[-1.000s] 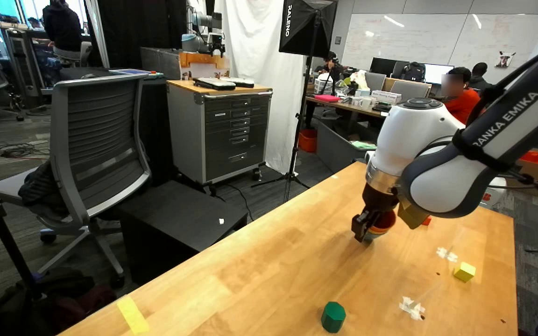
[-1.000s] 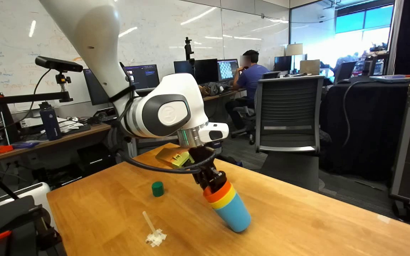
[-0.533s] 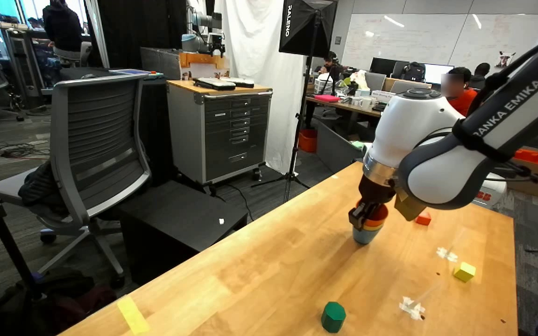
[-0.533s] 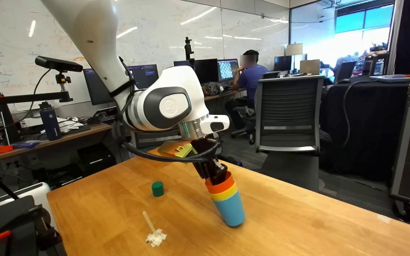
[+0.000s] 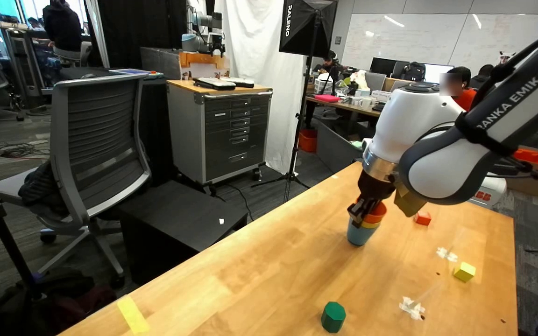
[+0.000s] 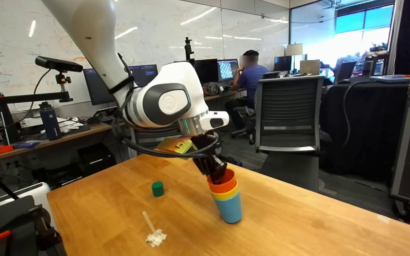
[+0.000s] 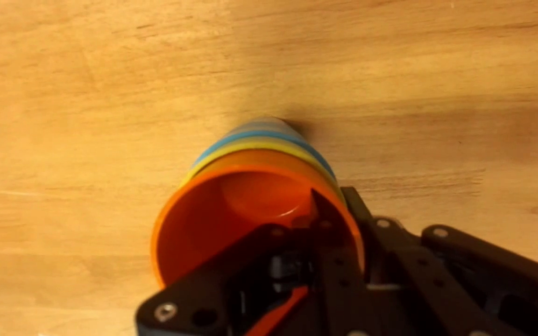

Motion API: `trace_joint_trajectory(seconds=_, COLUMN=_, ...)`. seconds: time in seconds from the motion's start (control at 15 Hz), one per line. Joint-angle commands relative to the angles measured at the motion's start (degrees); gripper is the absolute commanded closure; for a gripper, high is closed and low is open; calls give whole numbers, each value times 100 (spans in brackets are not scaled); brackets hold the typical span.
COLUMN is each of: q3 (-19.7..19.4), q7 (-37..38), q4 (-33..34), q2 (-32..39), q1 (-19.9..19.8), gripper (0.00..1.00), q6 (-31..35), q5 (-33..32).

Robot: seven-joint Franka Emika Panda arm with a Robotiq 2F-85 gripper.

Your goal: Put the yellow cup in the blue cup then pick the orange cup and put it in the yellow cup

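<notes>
The orange cup (image 6: 226, 186) sits inside the yellow cup (image 6: 226, 195), which sits inside the light-blue cup (image 6: 230, 209), as one nested stack. Both exterior views show the stack leaning a little, its open top toward my gripper (image 6: 221, 174). In the wrist view, my gripper (image 7: 332, 189) has one finger inside the orange cup (image 7: 203, 224) and one outside, pinching its wall. The yellow rim (image 7: 250, 145) and blue rim (image 7: 231, 137) show beneath it. The blue base touches the table. The orange cup's inside shows as empty apart from the finger.
On the table (image 5: 259, 261) stand a dark green hexagonal piece (image 5: 333, 317), a small yellow block (image 5: 464, 271) and a red block (image 5: 422, 218). Taped spots (image 5: 411, 308) mark the table; a thin clear stick (image 6: 150, 223) rises from one. A chair (image 6: 288, 113) stands beyond the edge.
My gripper has risen slightly, and the stack has swung from a strong tilt to nearly upright with it. The orange cup shows a little more above the yellow rim.
</notes>
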Motion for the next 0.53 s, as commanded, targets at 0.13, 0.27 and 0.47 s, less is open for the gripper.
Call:
trace_joint_trajectory(seconds=0.13, q3=305, q7=-431, q4=-164, q2=-231, q1=-485, gripper=98, q6=5, q5=403)
trace_joint_trajectory(seconds=0.27, q3=295, q7=-444, q4=-102, q2=-193, q1=-608, gripper=98, q6=-49, q5=472)
trace_joint_trajectory(seconds=0.47, q3=318, q7=-498, q4=-39, q2=-169, q1=-802, gripper=98, q6=-127, q5=624)
